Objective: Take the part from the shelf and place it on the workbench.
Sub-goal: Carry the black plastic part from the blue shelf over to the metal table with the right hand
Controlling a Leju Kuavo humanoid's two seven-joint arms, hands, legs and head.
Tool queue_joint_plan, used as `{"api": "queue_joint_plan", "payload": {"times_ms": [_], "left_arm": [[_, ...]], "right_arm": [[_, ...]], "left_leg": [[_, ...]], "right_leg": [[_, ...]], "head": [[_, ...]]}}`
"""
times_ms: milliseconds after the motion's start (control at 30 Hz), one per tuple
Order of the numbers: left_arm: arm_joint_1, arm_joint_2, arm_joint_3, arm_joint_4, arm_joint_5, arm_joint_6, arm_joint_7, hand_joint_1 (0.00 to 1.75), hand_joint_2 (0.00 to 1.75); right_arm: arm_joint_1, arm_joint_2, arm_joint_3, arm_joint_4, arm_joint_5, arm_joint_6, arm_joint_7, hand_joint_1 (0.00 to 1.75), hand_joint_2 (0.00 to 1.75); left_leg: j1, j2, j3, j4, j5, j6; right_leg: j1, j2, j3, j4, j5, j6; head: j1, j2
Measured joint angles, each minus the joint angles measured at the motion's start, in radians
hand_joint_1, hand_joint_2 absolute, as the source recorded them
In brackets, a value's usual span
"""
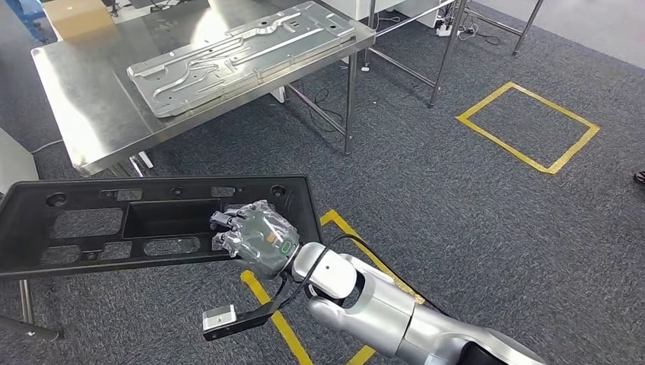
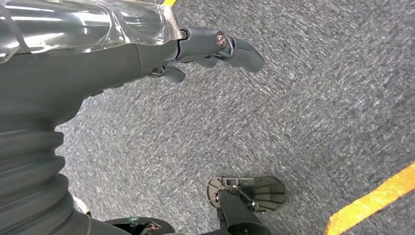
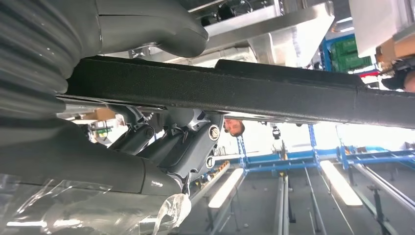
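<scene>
- The black part (image 1: 152, 220) is cut off by the picture's left edge.
- The right hand (image 1: 255, 237) fingertips are visible over the part.
- The counter (image 1: 91, 114) is cropped at the far edge.

Black plastic part (image 1: 152, 224) gripped at its near edge by right hand (image 1: 255, 236), held over grey carpet (image 1: 471, 205), steel workbench (image 1: 84, 99) beyond at far left, stamped metal panel (image 1: 239, 53) laid on it, yellow taped square (image 1: 529, 125) marked at right

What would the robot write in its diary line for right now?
phase: carrying | right hand: grips black part | left hand: hanging, holds nothing | workbench: ahead
</scene>
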Motion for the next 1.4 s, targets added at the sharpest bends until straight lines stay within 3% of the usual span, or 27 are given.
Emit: {"api": "queue_joint_plan", "payload": {"times_ms": [67, 133, 267, 333, 400, 433, 467, 500, 567, 633, 733, 800, 833, 900, 967, 1000, 1067, 1133, 1233, 1300, 1333, 1400], "left_arm": [[-0.001, 0.000, 0.000, 0.000, -0.001, 0.000, 0.001, 0.00, 1.75], [-0.004, 0.000, 0.000, 0.000, -0.001, 0.001, -0.001, 0.00, 1.75], [-0.007, 0.001, 0.000, 0.000, -0.002, 0.004, -0.001, 0.00, 1.75], [-0.009, 0.001, 0.000, 0.000, -0.004, 0.005, 0.000, 0.00, 1.75], [-0.009, 0.001, 0.000, 0.000, -0.005, 0.006, 0.000, 0.00, 1.75], [-0.008, 0.001, 0.000, 0.000, -0.005, 0.006, 0.001, 0.00, 1.75], [-0.007, 0.001, 0.000, 0.000, -0.005, 0.006, 0.002, 0.00, 1.75], [-0.007, 0.001, 0.000, 0.000, -0.005, 0.006, 0.004, 0.00, 1.75], [-0.007, 0.002, 0.000, 0.000, -0.006, 0.007, 0.004, 0.00, 1.75], [-0.009, 0.004, 0.000, 0.000, -0.008, 0.010, 0.005, 0.00, 1.75], [-0.010, 0.005, 0.000, 0.000, -0.012, 0.016, 0.011, 0.00, 1.75], [-0.010, 0.005, 0.000, 0.000, -0.013, 0.018, 0.012, 0.00, 1.75], [-0.010, 0.005, 0.000, 0.000, -0.013, 0.018, 0.011, 0.00, 1.75], [-0.012, 0.006, 0.000, 0.000, -0.012, 0.018, 0.007, 0.00, 1.75], [-0.011, 0.005, 0.000, 0.000, -0.011, 0.018, 0.005, 0.00, 1.75], [-0.010, 0.005, 0.000, 0.000, -0.011, 0.018, 0.005, 0.00, 1.75], [-0.009, 0.005, 0.000, 0.000, -0.011, 0.018, 0.005, 0.00, 1.75], [-0.012, 0.005, 0.000, 0.000, -0.011, 0.018, 0.004, 0.00, 1.75], [-0.012, 0.006, -0.001, 0.000, -0.010, 0.020, 0.003, 0.00, 1.75], [-0.012, 0.006, -0.001, 0.000, -0.010, 0.020, 0.002, 0.00, 1.75], [-0.014, 0.006, -0.001, 0.000, -0.010, 0.020, 0.002, 0.00, 1.75], [-0.016, 0.005, -0.001, 0.000, -0.010, 0.020, 0.003, 0.00, 1.75]], "right_arm": [[-0.001, 0.000, 0.000, 0.000, 0.001, 0.001, 0.002, 1.75, 1.75], [-0.003, 0.001, 0.000, 0.000, 0.004, 0.002, 0.004, 1.75, 1.75], [-0.007, 0.004, -0.001, 0.000, -0.001, 0.010, 0.011, 1.75, 1.75], [-0.009, 0.005, -0.001, 0.000, -0.012, 0.013, 0.010, 1.75, 1.75], [-0.010, 0.005, -0.001, 0.000, -0.019, 0.014, 0.009, 1.75, 1.75], [-0.010, 0.004, -0.001, 0.000, -0.021, 0.014, 0.009, 1.75, 1.75], [-0.010, 0.004, -0.001, 0.000, -0.021, 0.013, 0.009, 1.75, 1.75], [-0.009, 0.004, -0.001, 0.000, -0.021, 0.013, 0.009, 1.75, 1.75], [-0.011, 0.004, -0.001, 0.001, -0.021, 0.013, 0.009, 1.75, 1.75], [-0.014, 0.003, -0.001, 0.001, -0.021, 0.013, 0.011, 1.75, 1.75], [-0.015, 0.003, -0.001, 0.001, -0.021, 0.013, 0.017, 1.75, 1.75], [-0.017, 0.003, -0.001, 0.001, -0.020, 0.013, 0.019, 1.75, 1.75], [-0.018, 0.002, -0.001, 0.001, -0.020, 0.013, 0.020, 1.75, 1.75], [-0.019, 0.001, -0.001, 0.001, -0.020, 0.013, 0.020, 1.75, 1.75], [-0.016, -0.001, -0.001, 0.001, -0.017, 0.013, 0.021, 1.75, 1.75], [-0.015, -0.002, -0.001, 0.001, -0.016, 0.012, 0.020, 1.75, 1.75], [-0.013, -0.005, -0.001, 0.001, -0.014, 0.011, 0.017, 1.75, 1.75], [-0.015, -0.006, -0.001, 0.002, -0.014, 0.009, 0.014, 1.75, 1.75], [-0.019, -0.006, -0.001, 0.003, -0.015, 0.008, 0.013, 1.75, 1.75], [-0.021, -0.005, -0.001, 0.004, -0.015, 0.008, 0.016, 1.75, 1.75], [-0.023, -0.004, -0.002, 0.004, -0.015, 0.008, 0.017, 1.75, 1.75], [-0.025, -0.004, -0.002, 0.004, -0.015, 0.009, 0.020, 1.75, 1.75]], "left_leg": [[0.000, -0.005, 0.008, 0.007, -0.015, -0.010], [-0.003, -0.007, 0.010, 0.013, -0.028, -0.019], [0.001, -0.005, 0.007, 0.032, -0.050, -0.030], [0.003, -0.001, -0.038, 0.126, -0.093, -0.039], [0.005, 0.001, -0.123, 0.275, -0.141, -0.045], [0.005, 0.001, -0.158, 0.325, -0.146, -0.045], [0.005, 0.001, -0.173, 0.331, -0.129, -0.044], [0.004, 0.001, -0.167, 0.293, -0.092, -0.039], [-0.002, 0.004, -0.113, 0.148, -0.005, -0.022], [-0.012, 0.009, -0.067, 0.044, 0.031, -0.007], [-0.015, 0.010, -0.045, 0.011, 0.023, 0.002], [-0.008, 0.009, -0.023, 0.001, 0.018, 0.009], [-0.006, 0.008, -0.014, -0.003, 0.016, 0.012], [-0.006, 0.008, -0.003, -0.003, 0.007, 0.016], [-0.004, 0.005, 0.008, -0.002, -0.004, 0.015], [-0.002, 0.003, 0.017, -0.002, -0.011, 0.011], [0.002, -0.002, 0.036, 0.000, -0.029, 0.001], [0.003, -0.004, 0.043, 0.005, -0.045, -0.011], [0.000, -0.003, 0.046, 0.009, -0.059, -0.024], [0.002, -0.001, 0.035, 0.044, -0.071, -0.031], [0.004, 0.001, 0.010, 0.092, -0.086, -0.035], [0.006, 0.003, -0.078, 0.240, -0.132, -0.041]], "right_leg": [[-0.003, 0.002, 0.065, -0.143, 0.066, 0.000], [-0.002, 0.005, 0.102, -0.220, 0.085, -0.007], [-0.001, 0.006, 0.110, -0.223, 0.072, -0.031], [-0.003, 0.005, 0.118, -0.225, 0.065, -0.041], [-0.001, 0.005, 0.123, -0.225, 0.058, -0.046], [0.000, 0.005, 0.127, -0.225, 0.054, -0.046], [0.001, 0.006, 0.133, -0.224, 0.049, -0.046], [0.002, 0.006, 0.141, -0.225, 0.043, -0.046], [0.004, 0.006, 0.160, -0.227, 0.032, -0.043], [0.005, 0.006, 0.170, -0.231, 0.023, -0.037], [0.003, 0.005, 0.173, -0.222, 0.024, -0.024], [0.004, 0.004, 0.159, -0.178, 0.007, -0.016], [0.004, 0.005, 0.137, -0.134, -0.013, -0.012], [0.003, 0.005, 0.058, -0.006, -0.058, -0.004], [0.001, 0.005, -0.001, 0.056, -0.061, 0.001], [0.000, 0.005, -0.001, 0.029, -0.031, 0.002], [-0.005, 0.006, 0.045, -0.104, 0.060, 0.007], [-0.005, 0.008, 0.083, -0.205, 0.092, 0.003], [-0.003, 0.008, 0.090, -0.218, 0.082, -0.022], [-0.006, 0.007, 0.101, -0.220, 0.077, -0.034], [-0.008, 0.008, 0.107, -0.221, 0.073, -0.038], [-0.007, 0.008, 0.118, -0.221, 0.061, -0.042]], "head": [[0.000, 0.000], [0.000, 0.000], [-0.001, 0.000], [-0.001, 0.000], [-0.001, 0.000], [-0.001, 0.000], [-0.001, 0.000], [-0.001, 0.000], [-0.001, 0.000], [-0.001, 0.000], [-0.002, 0.000], [-0.001, 0.000], [-0.001, 0.000], [-0.001, 0.000], [-0.001, 0.000], [-0.001, 0.000], [-0.001, 0.000], [-0.001, 0.000], [-0.002, 0.000], [-0.002, 0.000], [-0.002, 0.000], [-0.002, 0.000]]}}
